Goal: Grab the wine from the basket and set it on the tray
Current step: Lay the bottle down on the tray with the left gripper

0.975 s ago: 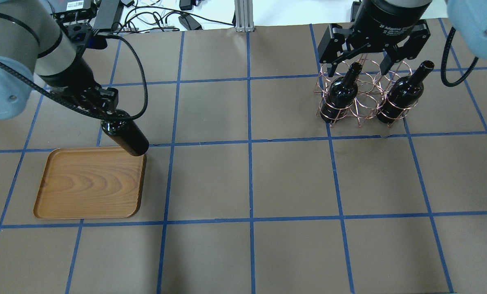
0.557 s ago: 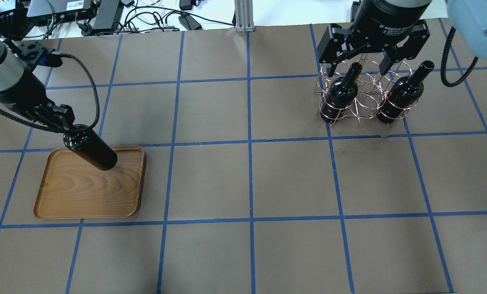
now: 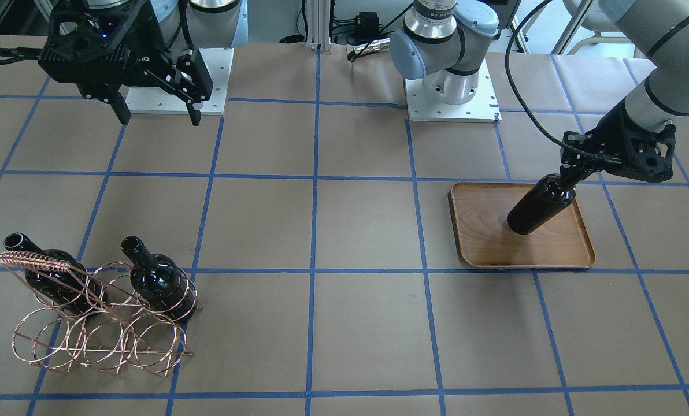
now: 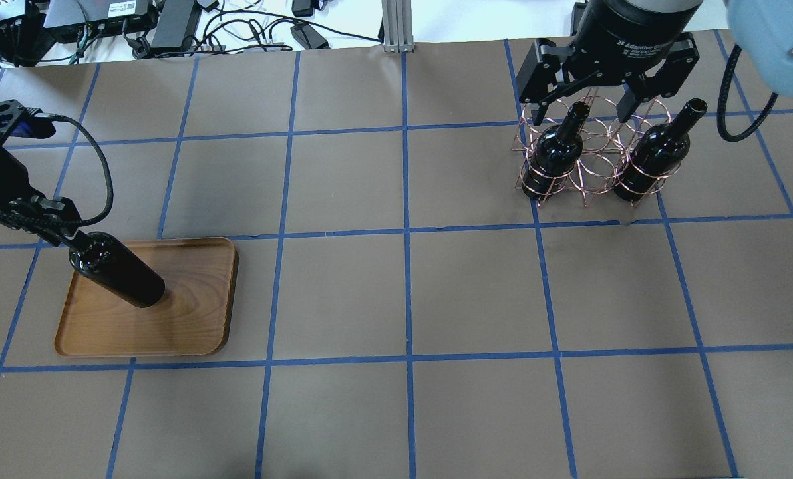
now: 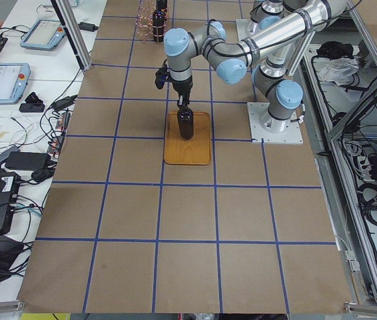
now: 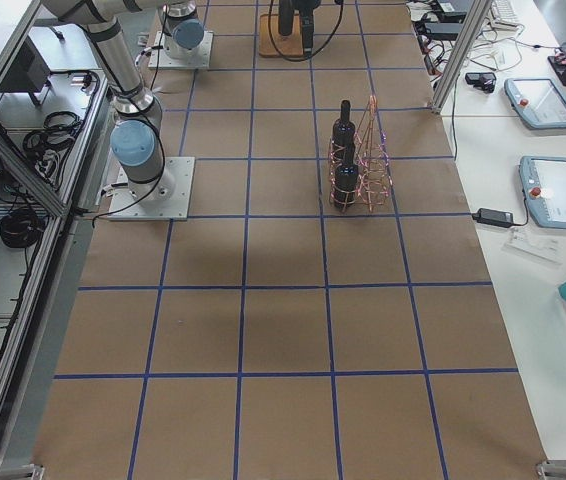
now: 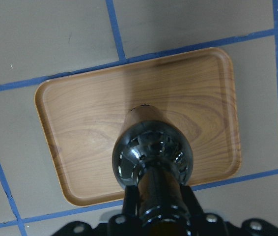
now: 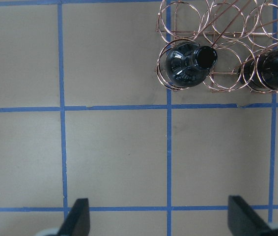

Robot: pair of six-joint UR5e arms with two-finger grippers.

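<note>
My left gripper point(image 4: 60, 227) is shut on the neck of a near-black wine bottle point(image 4: 118, 277) and holds it upright over the brown wooden tray point(image 4: 190, 319). The bottle's base is at or just above the tray's middle; I cannot tell if it touches. It also shows in the front view point(image 3: 540, 204) and the left wrist view point(image 7: 152, 156). My right gripper point(image 4: 581, 113) is open and empty, high up and off to the side of the copper wire basket point(image 4: 589, 159). Two more bottles point(image 4: 556, 150) point(image 4: 656, 153) stand in the basket.
The table is covered in brown paper with a blue tape grid point(image 4: 406, 233). Cables and devices point(image 4: 170, 20) lie beyond the far edge. The two arm bases point(image 3: 451, 86) stand at the robot's side. The basket's coil-wrapped handle point(image 3: 32, 261) sticks up beside a bottle.
My left arm has carried the bottle from the tray's far right corner leftward and nearer, to over the tray's middle. The right gripper and the basket have not moved.
</note>
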